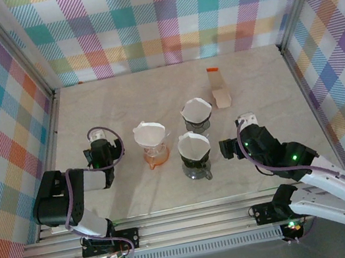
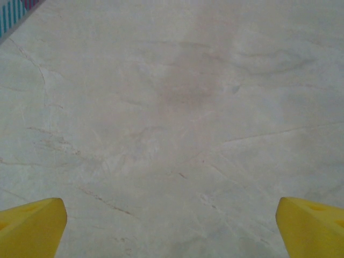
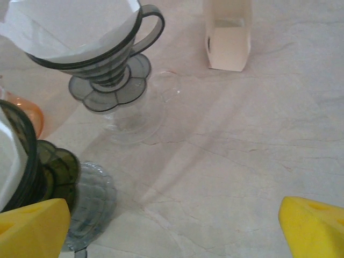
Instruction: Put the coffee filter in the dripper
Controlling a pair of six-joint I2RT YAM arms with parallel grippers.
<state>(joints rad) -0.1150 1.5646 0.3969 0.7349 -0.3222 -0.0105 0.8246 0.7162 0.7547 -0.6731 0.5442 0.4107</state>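
Three drippers stand mid-table, each with a white paper filter sitting in it: an orange dripper (image 1: 154,152) with its filter (image 1: 149,134), a dark dripper (image 1: 196,158) at the front and another dark dripper (image 1: 197,115) behind it. In the right wrist view the rear dark dripper (image 3: 105,59) holds its filter (image 3: 70,27) at upper left, and the front one (image 3: 21,161) is at the left edge. My left gripper (image 1: 98,142) is open over bare table, left of the orange dripper. My right gripper (image 1: 244,126) is open, right of the dark drippers, holding nothing.
A small cream filter box (image 1: 219,87) with an orange tab lies at the back right, also seen as the box (image 3: 228,35) in the right wrist view. Checked walls enclose the table on three sides. Bare marble lies between the right gripper and the box.
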